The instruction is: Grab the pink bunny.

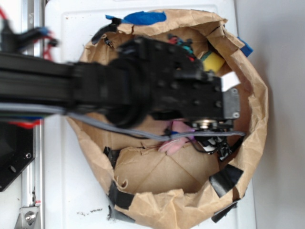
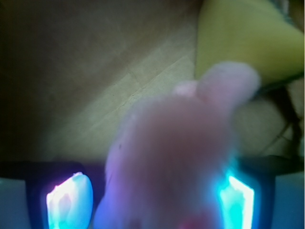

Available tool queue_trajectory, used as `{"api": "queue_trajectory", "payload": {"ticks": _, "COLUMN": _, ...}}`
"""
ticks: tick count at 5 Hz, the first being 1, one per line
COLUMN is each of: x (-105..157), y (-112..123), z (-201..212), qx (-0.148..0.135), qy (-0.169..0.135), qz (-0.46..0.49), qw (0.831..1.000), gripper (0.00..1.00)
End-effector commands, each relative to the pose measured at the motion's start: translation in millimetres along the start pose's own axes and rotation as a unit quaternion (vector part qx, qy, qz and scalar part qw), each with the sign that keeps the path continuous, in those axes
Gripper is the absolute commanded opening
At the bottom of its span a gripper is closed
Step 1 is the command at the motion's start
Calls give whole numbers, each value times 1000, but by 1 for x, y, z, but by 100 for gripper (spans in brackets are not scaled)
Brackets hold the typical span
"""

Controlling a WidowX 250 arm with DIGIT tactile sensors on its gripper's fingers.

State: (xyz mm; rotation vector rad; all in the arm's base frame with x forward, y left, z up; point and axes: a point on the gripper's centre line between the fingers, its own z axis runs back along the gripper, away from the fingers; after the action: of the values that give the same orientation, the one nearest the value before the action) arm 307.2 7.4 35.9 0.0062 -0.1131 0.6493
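The pink bunny (image 1: 175, 137) lies on the floor of the brown paper bag (image 1: 259, 109), mostly hidden under my arm. In the wrist view the pink bunny (image 2: 176, 157) fills the middle, blurred and very close, one ear pointing up to the right. My gripper (image 1: 213, 143) is down inside the bag over it. In the wrist view my gripper (image 2: 150, 202) is open with the bunny between the two glowing pads (image 2: 69, 200). The right pad meets the plush. A narrow gap shows at the left pad.
A yellow-and-green sponge (image 1: 213, 61) lies at the bag's far side and shows as the yellow sponge (image 2: 243, 43) behind the bunny. Black tape strips (image 1: 224, 179) patch the bag wall. The bag stands on a white table (image 1: 71, 191). The black arm (image 1: 119, 86) spans most of the bag.
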Motion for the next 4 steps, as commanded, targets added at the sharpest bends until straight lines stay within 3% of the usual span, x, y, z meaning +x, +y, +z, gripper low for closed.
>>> {"api": "queue_trajectory", "payload": {"ticks": 1, "x": 5, "y": -2, "z": 16, "qx": -5, "qy": -40, "qz": 1, "qw": 999, "gripper": 0}}
{"api": "queue_trajectory", "payload": {"ticks": 2, "x": 4, "y": 1, "z": 22, "qx": -3, "qy": -39, "qz": -16, "qw": 999, "gripper": 0}}
{"api": "queue_trajectory", "payload": {"ticks": 3, "x": 4, "y": 8, "z": 58, "qx": -39, "qy": -20, "qz": -119, "qw": 992, "gripper": 0}}
{"api": "queue_trajectory", "payload": {"ticks": 4, "x": -1, "y": 18, "z": 107, "qx": -95, "qy": -17, "qz": -223, "qw": 970, "gripper": 0}}
